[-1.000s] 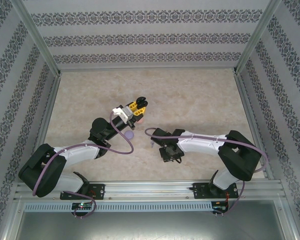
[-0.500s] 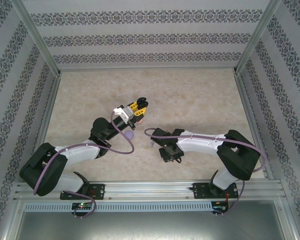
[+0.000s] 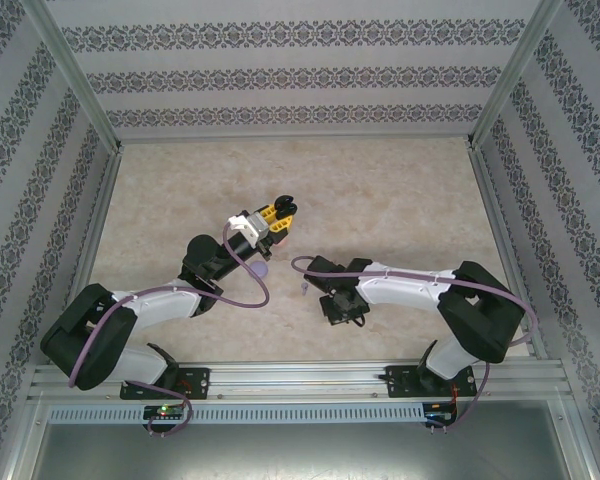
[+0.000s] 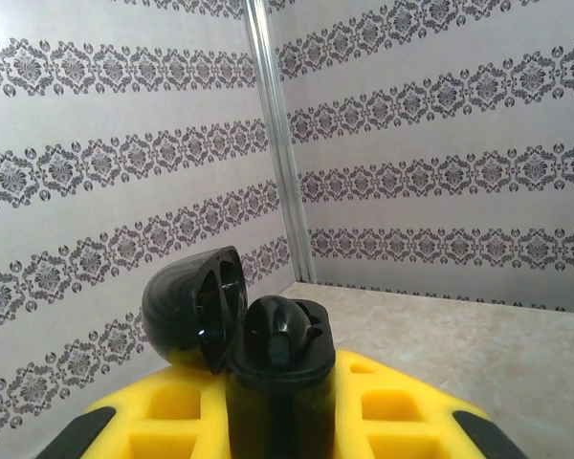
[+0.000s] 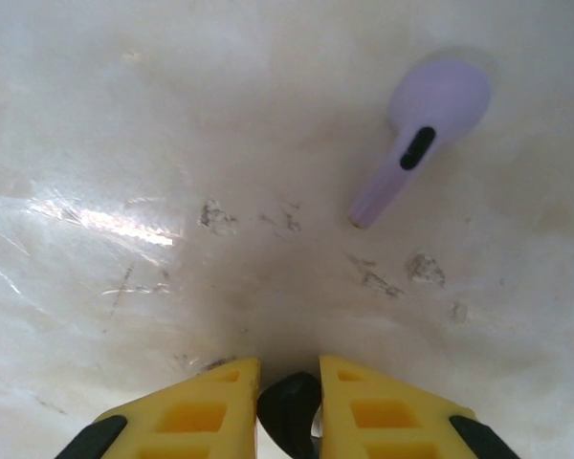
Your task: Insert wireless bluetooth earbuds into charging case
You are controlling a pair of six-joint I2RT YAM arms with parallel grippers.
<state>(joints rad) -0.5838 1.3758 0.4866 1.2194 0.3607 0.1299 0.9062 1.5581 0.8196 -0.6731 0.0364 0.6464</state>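
My left gripper [image 3: 271, 214] [image 4: 279, 387] is shut on a black charging case [image 4: 279, 411], held up off the table. Its round lid [image 4: 187, 304] [image 3: 283, 203] hangs open to the left. One black earbud [image 4: 275, 337] sits in the case's near socket. My right gripper [image 3: 342, 306] [image 5: 289, 371] points down close over the table, and its yellow fingers [image 5: 201, 406] are part open around a second black earbud [image 5: 289, 413]. A lilac earbud [image 5: 423, 142] [image 3: 304, 287] lies loose on the table just ahead of the right gripper. The pale pink earbuds are out of view.
A lilac round case [image 3: 260, 269] lies on the table, partly under the left arm's cable. Patterned walls and metal posts [image 4: 275, 143] fence in the marble table [image 3: 380, 190]. Scuff marks [image 5: 215, 215] dot the surface under the right gripper.
The right arm has barely moved. The left arm holds the open case where it was.
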